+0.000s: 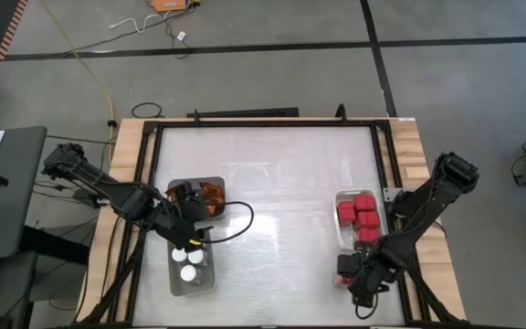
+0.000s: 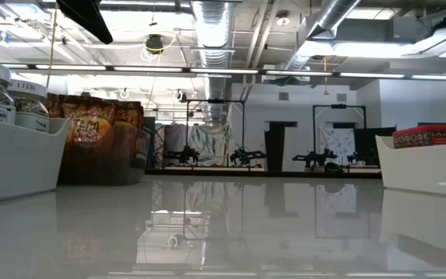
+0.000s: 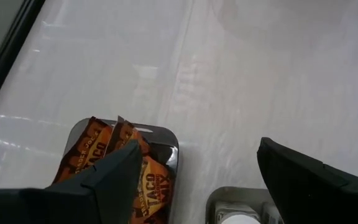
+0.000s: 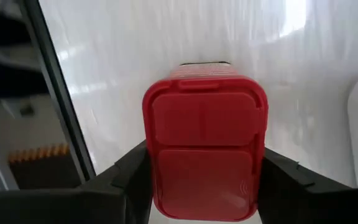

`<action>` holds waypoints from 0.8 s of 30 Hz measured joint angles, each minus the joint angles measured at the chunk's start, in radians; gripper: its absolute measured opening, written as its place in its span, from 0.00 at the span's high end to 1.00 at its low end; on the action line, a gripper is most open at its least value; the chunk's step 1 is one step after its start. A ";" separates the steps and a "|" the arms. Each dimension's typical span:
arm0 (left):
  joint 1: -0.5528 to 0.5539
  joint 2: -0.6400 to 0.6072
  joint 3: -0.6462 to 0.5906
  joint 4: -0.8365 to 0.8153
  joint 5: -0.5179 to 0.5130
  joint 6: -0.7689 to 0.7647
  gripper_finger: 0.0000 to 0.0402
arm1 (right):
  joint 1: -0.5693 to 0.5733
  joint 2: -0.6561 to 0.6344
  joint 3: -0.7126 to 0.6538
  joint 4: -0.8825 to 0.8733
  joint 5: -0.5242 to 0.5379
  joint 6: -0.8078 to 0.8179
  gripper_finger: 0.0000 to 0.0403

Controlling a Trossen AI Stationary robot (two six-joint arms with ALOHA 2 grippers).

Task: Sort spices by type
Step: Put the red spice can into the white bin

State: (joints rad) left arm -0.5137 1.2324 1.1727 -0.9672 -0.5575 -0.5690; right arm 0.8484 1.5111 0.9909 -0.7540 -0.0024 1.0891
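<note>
While its two dark fingers press against both sides of a red cube-like plastic spice box (image 4: 204, 146), the right gripper (image 1: 352, 277) sits at the lower right of the high view, clamped on that box just below the white tray (image 1: 341, 203) of matching red boxes (image 1: 361, 216). At lower left, the left gripper (image 1: 193, 239) hangs with fingers apart over the grey tray (image 1: 173, 279) of white-lidded round jars (image 1: 190, 265), beside the dark tray (image 3: 169, 146) of crinkled orange packets (image 3: 143, 171).

Red boxes (image 1: 361, 216) in right tray, white-lidded jars (image 1: 191, 264) and orange packets (image 1: 210, 196) left
</note>
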 joint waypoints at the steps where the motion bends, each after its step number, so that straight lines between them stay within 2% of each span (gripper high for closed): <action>1: 0.000 0.000 0.000 0.000 0.000 0.000 0.24 | -0.009 0.000 0.009 0.002 0.030 0.002 0.42; 6: 0.000 0.000 0.000 0.000 0.000 0.000 0.24 | -0.090 -0.008 0.073 -0.002 0.188 0.067 0.42; 10: 0.000 0.000 0.000 0.000 0.000 0.012 0.24 | -0.192 -0.047 0.120 -0.055 0.195 0.254 0.42; 16: 0.000 0.000 0.000 0.000 0.000 0.019 0.24 | -0.300 -0.161 0.131 -0.106 0.195 0.451 0.42; 20: 0.000 0.000 0.000 0.000 0.001 0.018 0.24 | -0.307 -0.218 0.131 -0.211 0.200 0.578 0.42; 24: 0.000 0.000 0.000 0.001 0.001 0.017 0.24 | -0.245 -0.256 0.131 -0.348 0.199 0.757 0.42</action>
State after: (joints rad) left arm -0.5137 1.2327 1.1725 -0.9665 -0.5568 -0.5518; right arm 0.6034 1.2554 1.1221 -1.1017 0.1970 1.8461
